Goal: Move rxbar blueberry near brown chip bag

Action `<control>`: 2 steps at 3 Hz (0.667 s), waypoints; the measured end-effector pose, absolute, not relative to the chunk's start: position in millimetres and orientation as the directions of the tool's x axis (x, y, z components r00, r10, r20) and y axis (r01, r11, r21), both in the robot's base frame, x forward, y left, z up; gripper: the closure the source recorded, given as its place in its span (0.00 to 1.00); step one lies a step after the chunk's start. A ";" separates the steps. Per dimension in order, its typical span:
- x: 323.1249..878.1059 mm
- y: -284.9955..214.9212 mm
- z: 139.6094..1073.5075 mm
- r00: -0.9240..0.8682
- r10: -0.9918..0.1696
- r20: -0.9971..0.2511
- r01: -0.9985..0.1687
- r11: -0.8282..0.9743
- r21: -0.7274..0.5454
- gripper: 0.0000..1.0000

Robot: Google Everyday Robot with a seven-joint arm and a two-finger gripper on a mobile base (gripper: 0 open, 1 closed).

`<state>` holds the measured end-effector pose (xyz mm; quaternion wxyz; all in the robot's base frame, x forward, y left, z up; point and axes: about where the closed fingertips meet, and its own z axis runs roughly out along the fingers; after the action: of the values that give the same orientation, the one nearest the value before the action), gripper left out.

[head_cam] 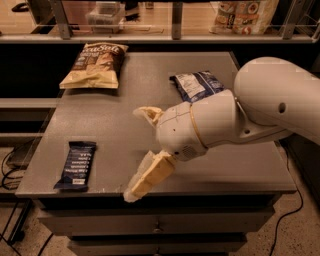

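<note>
The rxbar blueberry (76, 165), a small flat navy bar with white text, lies near the front left of the grey table (125, 115). The brown chip bag (95, 64) lies at the table's far left. My gripper (132, 153) hangs over the front middle of the table, to the right of the bar and apart from it. It is open and empty, with one tan finger (149, 115) higher and the other finger (150, 176) near the front edge.
A blue-and-white bag (196, 85) lies at the back right, partly behind my white arm (250, 115). A shelf rail with boxes and bags (240, 15) runs behind the table. Cables lie on the floor at the left (10, 165).
</note>
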<state>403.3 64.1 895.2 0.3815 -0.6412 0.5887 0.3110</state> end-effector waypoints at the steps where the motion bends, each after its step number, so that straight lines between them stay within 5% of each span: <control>1: 411.2 72.2 886.8 0.128 -0.482 -0.867 -0.990 -0.015 -0.138 0.00; 2: 414.4 105.8 874.2 0.133 -0.431 -0.893 -0.991 -0.041 -0.128 0.00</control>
<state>414.4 105.8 874.2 0.4060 -0.6336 0.5611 0.3448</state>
